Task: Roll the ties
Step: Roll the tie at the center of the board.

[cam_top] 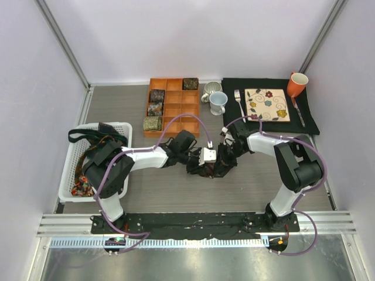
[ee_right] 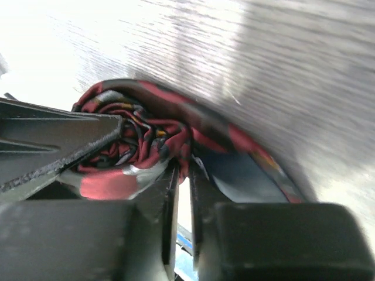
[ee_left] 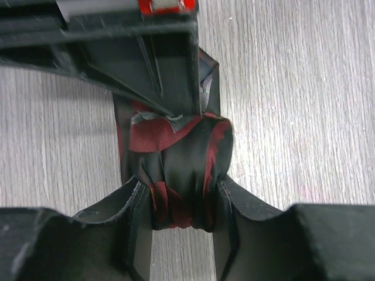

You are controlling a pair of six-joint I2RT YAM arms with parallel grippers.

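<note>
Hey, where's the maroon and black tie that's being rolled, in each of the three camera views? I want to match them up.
Top external: the maroon tie roll is just below the picture's centre, small, dark and largely hidden.
Left wrist: it fills the centre, seen from the side.
Right wrist: it is centre-left, its coiled end facing the camera.
Shared landmark: the grey wood-grain tabletop lies under it in all three.

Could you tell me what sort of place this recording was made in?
Probably a robotics lab test cell: plain white panels in metal framing enclose the table, the arms are bolted to a rail, and the plate and orange tray look like staged props.
</note>
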